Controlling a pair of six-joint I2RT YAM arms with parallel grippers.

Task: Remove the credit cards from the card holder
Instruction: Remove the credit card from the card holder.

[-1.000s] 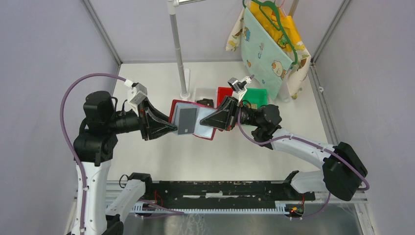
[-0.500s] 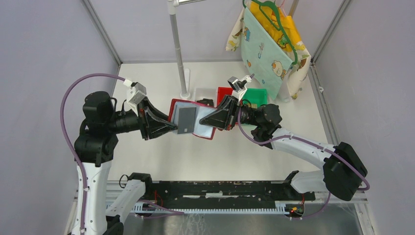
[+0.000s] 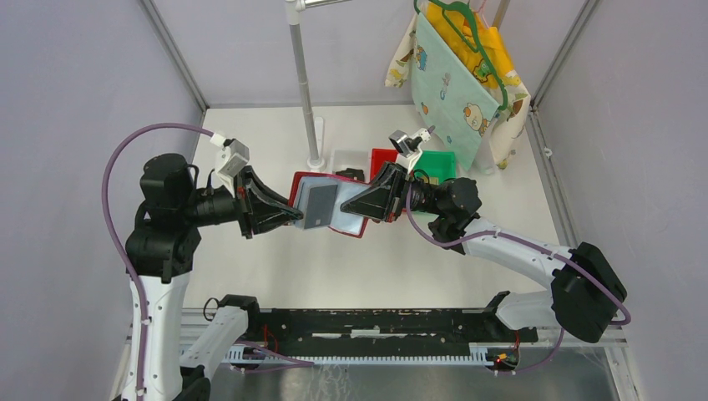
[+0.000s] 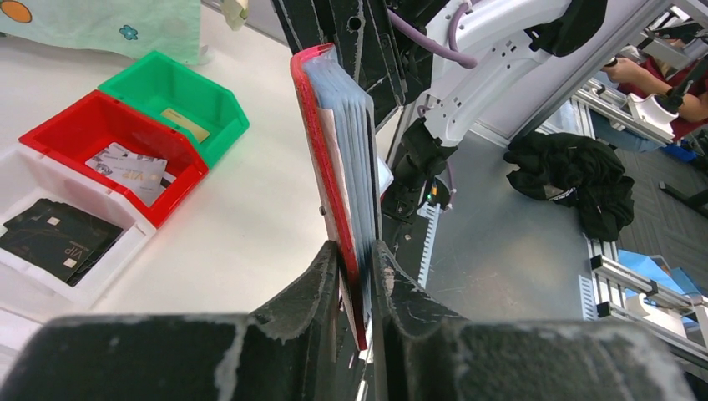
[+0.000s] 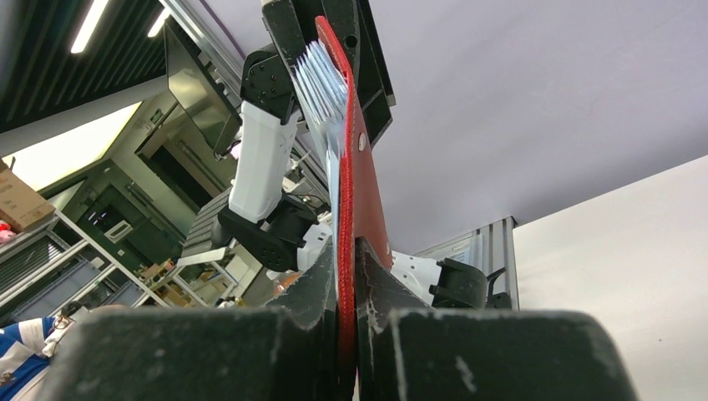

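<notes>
The dark red card holder (image 3: 330, 205) hangs open above the table, held between both grippers. Its clear greyish sleeves (image 3: 316, 205) face up. My left gripper (image 3: 294, 213) is shut on its left edge. My right gripper (image 3: 357, 205) is shut on its right edge. The left wrist view shows the holder (image 4: 321, 159) edge-on with its sleeves fanned, pinched in the left gripper (image 4: 355, 259). The right wrist view shows the red cover (image 5: 361, 167) clamped in the right gripper (image 5: 348, 251). One tan credit card (image 4: 185, 125) lies in the green bin. No tan card shows in the sleeves.
Three small bins stand behind the holder: white (image 3: 346, 159) with black cards, red (image 3: 382, 157) with pale cards, green (image 3: 440, 165). A metal pole (image 3: 305, 92) rises at the back. Cloths on a hanger (image 3: 463, 75) hang at the back right.
My left gripper has turned slightly and closed further, tilting the holder's left side and the top sleeve. The right gripper has hardly moved.
</notes>
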